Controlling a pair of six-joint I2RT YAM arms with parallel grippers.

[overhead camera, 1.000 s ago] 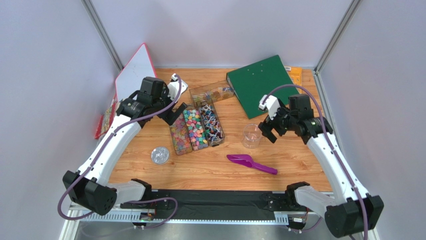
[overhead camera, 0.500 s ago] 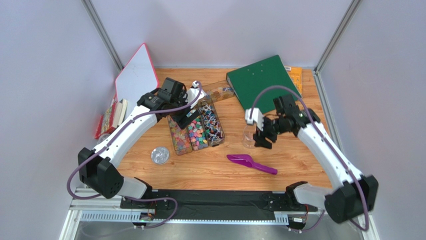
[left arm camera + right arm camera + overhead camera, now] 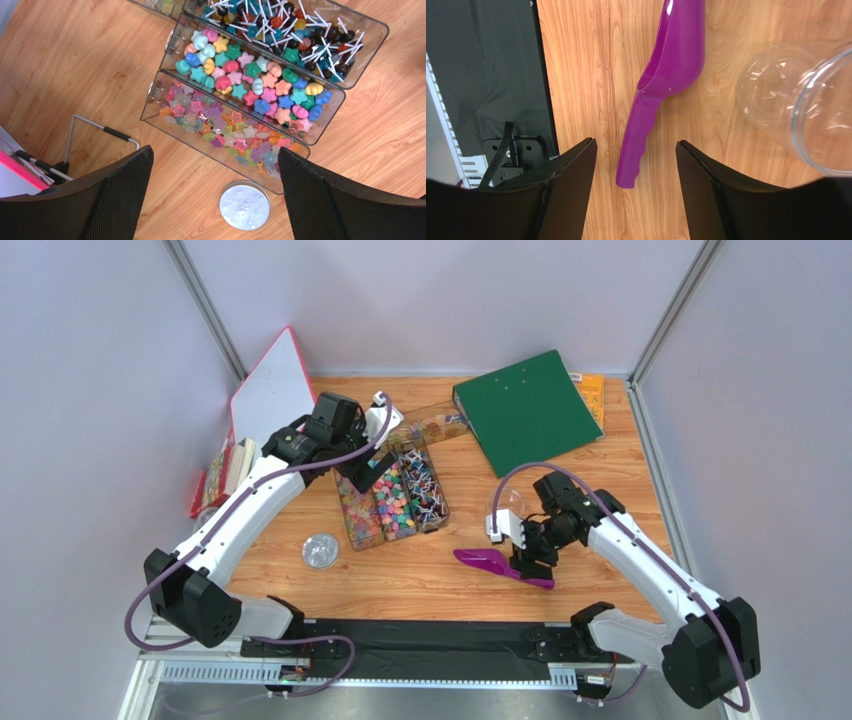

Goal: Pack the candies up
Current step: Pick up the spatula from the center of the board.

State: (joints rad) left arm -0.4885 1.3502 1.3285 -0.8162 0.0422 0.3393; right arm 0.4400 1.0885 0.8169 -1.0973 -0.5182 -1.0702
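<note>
My right jaws stand apart, poised above the handle of the purple scoop (image 3: 666,55) without touching it. That stiff, light, glossy handle is where I would pinch, mid-length, so it cannot swivel. My left jaws gape, holding nothing, above the candies (image 3: 250,85). These lie loose in clear trays (image 3: 152,100) left of the tabletop's middle. They look tiny, hard and apt to roll, so they are better scooped than pinched.

The candies (image 3: 392,498) are seen in clear trays (image 3: 363,543) set side by side, with the left gripper (image 3: 360,478) held well above them. The right gripper (image 3: 524,564) is positioned over the handle of a purple scoop (image 3: 478,559), and a clear cup (image 3: 499,504) is seen just behind it.
</note>
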